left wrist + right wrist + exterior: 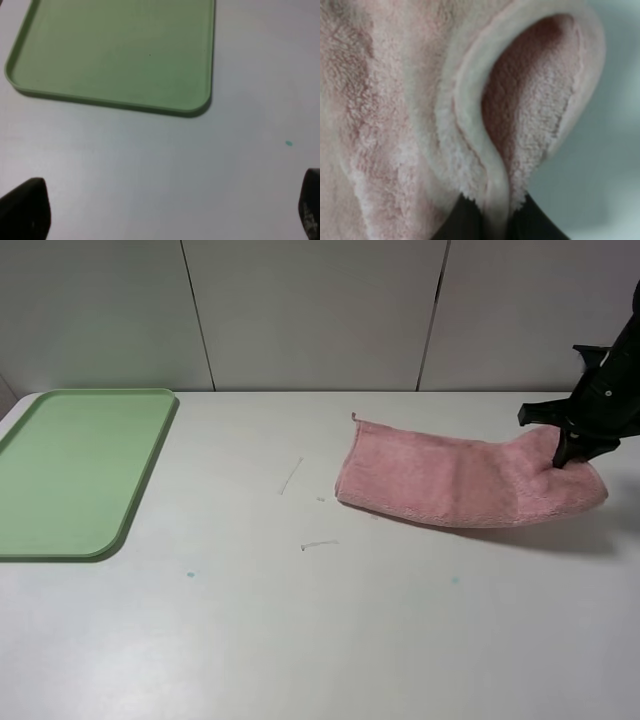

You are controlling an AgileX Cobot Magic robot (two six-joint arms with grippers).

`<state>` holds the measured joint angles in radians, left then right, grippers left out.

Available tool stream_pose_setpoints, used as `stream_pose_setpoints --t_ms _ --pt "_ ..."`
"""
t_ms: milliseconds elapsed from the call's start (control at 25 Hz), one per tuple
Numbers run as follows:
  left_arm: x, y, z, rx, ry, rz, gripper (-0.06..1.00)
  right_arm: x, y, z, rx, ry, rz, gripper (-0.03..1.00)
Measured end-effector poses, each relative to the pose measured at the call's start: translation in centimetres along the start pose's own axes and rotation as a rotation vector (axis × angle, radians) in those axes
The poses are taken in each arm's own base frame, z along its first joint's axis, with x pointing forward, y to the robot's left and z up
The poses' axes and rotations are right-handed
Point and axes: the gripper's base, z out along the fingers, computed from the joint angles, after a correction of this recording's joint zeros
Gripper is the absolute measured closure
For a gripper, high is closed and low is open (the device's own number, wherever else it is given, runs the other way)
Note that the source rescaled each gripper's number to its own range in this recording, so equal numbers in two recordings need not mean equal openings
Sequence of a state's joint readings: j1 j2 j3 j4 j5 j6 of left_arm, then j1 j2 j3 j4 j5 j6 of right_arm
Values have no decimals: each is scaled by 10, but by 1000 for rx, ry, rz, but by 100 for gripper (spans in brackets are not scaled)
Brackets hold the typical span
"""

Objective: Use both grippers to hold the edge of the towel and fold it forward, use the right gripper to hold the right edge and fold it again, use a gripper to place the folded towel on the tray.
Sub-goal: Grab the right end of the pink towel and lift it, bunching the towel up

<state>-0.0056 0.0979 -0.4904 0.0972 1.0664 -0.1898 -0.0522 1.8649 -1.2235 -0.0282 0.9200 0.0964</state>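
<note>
Exterior high view showed the pink towel (460, 480) lying as a long folded band on the white tabletop (300, 640), right of the middle and well apart from the light green tray (60, 480), which sat flat at the far left edge. The towel's left end rested on the tabletop with a tiny corner loop (353, 418) sticking out at its far corner, while its right end was raised a little, with a shadow beneath it. The right claw (565, 455), black and reaching in from the right side, was clamped on that raised end. Right wrist view showed the same grip up close: the right claw (497, 220) had its two dark fingers (462, 222) pressed together on the fluffy layers of the towel (395, 125), which curled into an open loop just beyond them. Left wrist view showed the left claw (167, 212) with its tips far apart and holding nothing, poised above bare tabletop near a rounded corner of the tray (115, 55). A small teal speck (288, 144) marked the surface beside it, and a few faint scuff lines (290, 476) lay between tray and towel.
</note>
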Motion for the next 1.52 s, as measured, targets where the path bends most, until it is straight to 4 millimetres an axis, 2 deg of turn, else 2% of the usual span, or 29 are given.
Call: stream_pose_setpoints --t_ms 400,720,880,1520 --pt "0 0 0 0 0 0 -5 11 -35 -21 51 8 61 91" --pt "0 0 0 0 0 0 -5 14 -36 -36 47 -31 68 91" --pt "0 0 0 0 0 0 -5 15 -25 -37 20 -30 56 91" --pt "0 0 0 0 0 0 -5 15 42 -41 -128 -89 -26 91"
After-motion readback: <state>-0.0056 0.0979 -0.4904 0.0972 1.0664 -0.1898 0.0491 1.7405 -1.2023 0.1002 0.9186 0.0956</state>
